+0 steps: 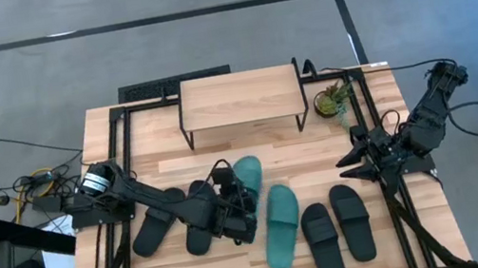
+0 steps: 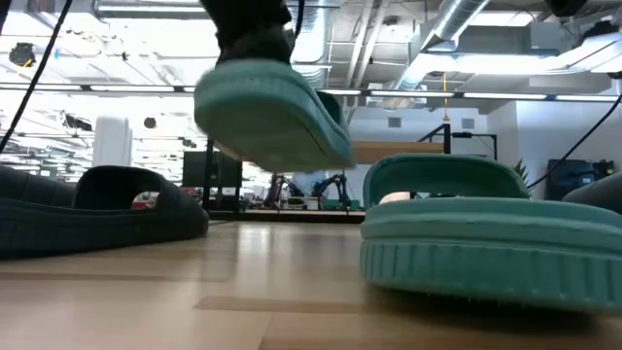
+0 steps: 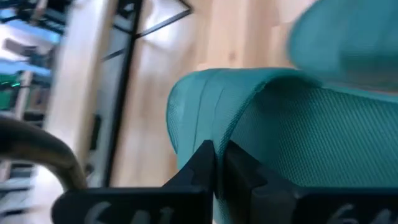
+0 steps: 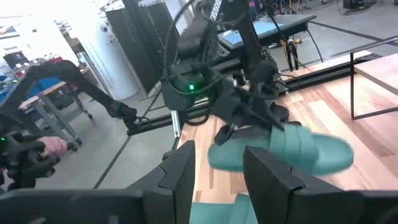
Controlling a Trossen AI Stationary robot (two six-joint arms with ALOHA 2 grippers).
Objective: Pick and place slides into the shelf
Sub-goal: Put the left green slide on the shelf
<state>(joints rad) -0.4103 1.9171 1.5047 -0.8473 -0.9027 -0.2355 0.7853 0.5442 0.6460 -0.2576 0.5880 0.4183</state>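
Right now I see my left arm stretched from the bench's nine o'clock edge in toward the middle, its left tool (image 1: 241,194) pinched tight on the strap of one teal slide (image 1: 249,177). From the left wrist view the two fingers (image 3: 202,163) are pressed together with the teal strap (image 3: 249,118) caught between them. At bench level that slide (image 2: 272,112) hangs tilted, sole showing, clear of the wood. The right wrist view shows it (image 4: 292,149) too, held under the left arm's wrist.

My right arm waits folded at the three o'clock edge, its right tool (image 1: 351,162) pointing toward the centre, fingers (image 4: 180,174) spread apart with nothing between them.

Toward twelve o'clock stands the shelf (image 1: 240,97), its light top board bare; I cannot see under it from above. Just beside it at its three o'clock sits a small potted plant (image 1: 334,100).

The second teal slide (image 1: 281,226) lies flat on the bench (image 1: 176,163) just at five o'clock of the held one. One black pair (image 1: 338,227) lies at its three o'clock side, near the six o'clock edge. The other black pair (image 1: 171,224) lies under and beside my left arm, toward nine o'clock.
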